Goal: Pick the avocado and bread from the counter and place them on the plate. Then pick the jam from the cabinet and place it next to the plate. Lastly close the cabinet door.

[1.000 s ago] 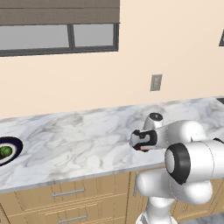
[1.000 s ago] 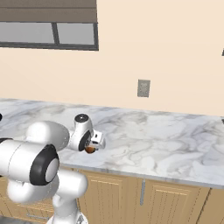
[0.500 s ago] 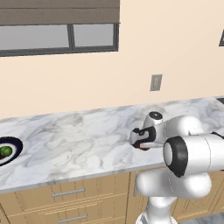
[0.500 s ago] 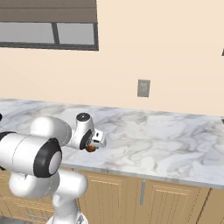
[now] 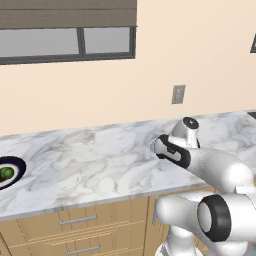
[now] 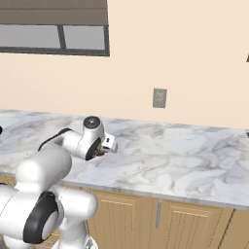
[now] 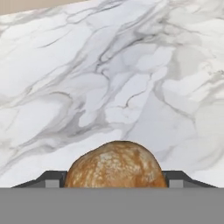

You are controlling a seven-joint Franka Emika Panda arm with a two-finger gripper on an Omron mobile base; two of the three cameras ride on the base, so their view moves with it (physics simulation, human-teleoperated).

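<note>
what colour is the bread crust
Golden-brown, speckled pale: the rounded crusty bread loaf, best in the hand view.

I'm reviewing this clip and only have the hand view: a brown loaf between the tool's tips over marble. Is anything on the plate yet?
Observer: Yes. In the left base view the avocado already lies on the plate, at the far left of the counter.
Operator: Where is the tool relative to that plate?
Observer: Well to its right along the counter; the tool sits at the end of the arm, near the counter's front half.
Operator: Can the loaf be seen from the base?
Observer: Barely. In the right base view just a sliver of the bread peeks out beneath the white hand.
</note>
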